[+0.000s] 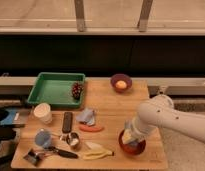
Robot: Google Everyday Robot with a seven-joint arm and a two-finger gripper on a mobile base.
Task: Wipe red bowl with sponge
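The red bowl (133, 146) sits near the front right corner of the wooden table (108, 102). My gripper (129, 136) reaches over the bowl from the right, at the end of the white arm (166, 120). It is shut on a pale yellow sponge (127, 137), which is above the bowl. The arm hides the bowl's back rim.
A green tray (52, 90) with a dark cluster (76, 90) stands at the back left. A purple bowl with an orange (121, 82) stands at the back. A white cup (43, 113), black remote (67, 122), blue cloth (87, 116), banana (98, 150) and utensils lie left of the red bowl.
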